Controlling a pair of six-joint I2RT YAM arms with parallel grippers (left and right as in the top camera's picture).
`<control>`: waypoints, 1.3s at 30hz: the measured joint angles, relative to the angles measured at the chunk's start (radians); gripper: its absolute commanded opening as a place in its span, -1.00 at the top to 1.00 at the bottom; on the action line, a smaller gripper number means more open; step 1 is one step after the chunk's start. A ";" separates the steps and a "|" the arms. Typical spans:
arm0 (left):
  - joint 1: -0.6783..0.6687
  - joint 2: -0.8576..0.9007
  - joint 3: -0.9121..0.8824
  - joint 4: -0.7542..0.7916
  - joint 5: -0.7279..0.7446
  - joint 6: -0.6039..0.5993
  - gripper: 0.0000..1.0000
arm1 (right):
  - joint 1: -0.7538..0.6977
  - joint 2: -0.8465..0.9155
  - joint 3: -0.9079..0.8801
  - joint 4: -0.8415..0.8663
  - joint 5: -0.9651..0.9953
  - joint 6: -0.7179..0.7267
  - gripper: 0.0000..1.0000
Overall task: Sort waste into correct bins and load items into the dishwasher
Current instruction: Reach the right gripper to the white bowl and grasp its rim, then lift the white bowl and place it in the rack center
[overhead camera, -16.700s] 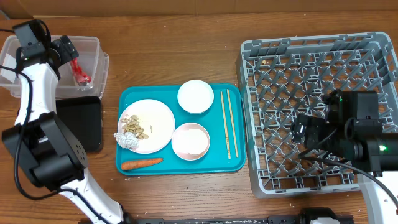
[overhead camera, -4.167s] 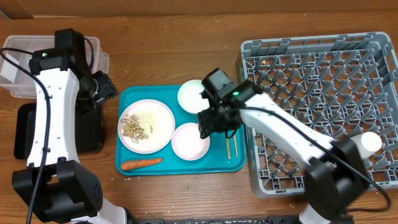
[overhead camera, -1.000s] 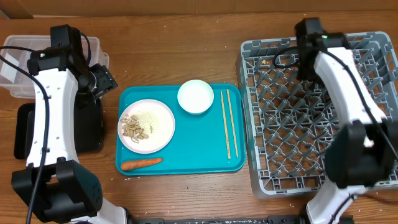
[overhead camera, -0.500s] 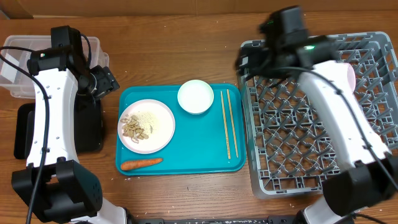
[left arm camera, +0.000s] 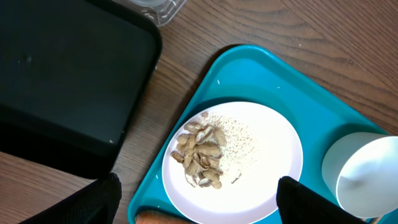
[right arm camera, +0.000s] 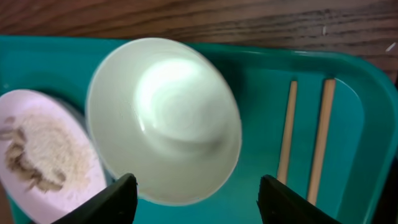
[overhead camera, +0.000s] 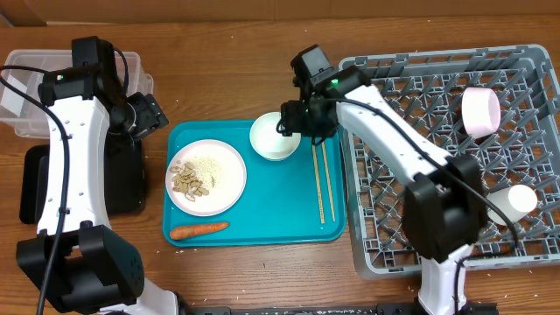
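Observation:
A teal tray (overhead camera: 262,223) holds a white plate (overhead camera: 219,175) with peanut shells (overhead camera: 186,178), a white bowl (overhead camera: 273,140), two chopsticks (overhead camera: 321,175) and a carrot (overhead camera: 199,230). My right gripper (overhead camera: 296,122) is open and empty, hovering over the bowl's right edge. In the right wrist view the bowl (right arm camera: 165,118) lies between and ahead of the open gripper (right arm camera: 196,202), with the chopsticks (right arm camera: 305,130) to the right. My left gripper (overhead camera: 147,118) is open and empty, above the tray's left edge. The left wrist view shows the plate (left arm camera: 261,155) and shells (left arm camera: 200,152) under the open gripper (left arm camera: 199,205).
A grey dish rack (overhead camera: 420,166) on the right holds a pink bowl (overhead camera: 479,111) on its side and a white cup (overhead camera: 516,199). A clear bin (overhead camera: 122,74) sits at the far left, a black bin (overhead camera: 122,179) in front of it, also seen in the left wrist view (left arm camera: 62,81).
My right arm has swung left from over the rack to over the white bowl on the tray. The pink bowl now shows in the rack. The left arm has moved from the clear bin toward the tray.

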 measured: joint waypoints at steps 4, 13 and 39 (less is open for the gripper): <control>0.000 0.000 0.000 -0.002 0.000 0.000 -0.64 | 0.000 0.066 0.000 0.017 0.009 0.014 0.15; 0.000 0.000 0.000 -0.001 0.000 0.000 -0.64 | 0.000 0.116 0.000 0.033 0.019 0.016 0.92; 0.000 0.000 0.000 0.010 0.000 0.000 -0.64 | -0.127 -0.099 0.444 -0.686 1.298 0.330 0.92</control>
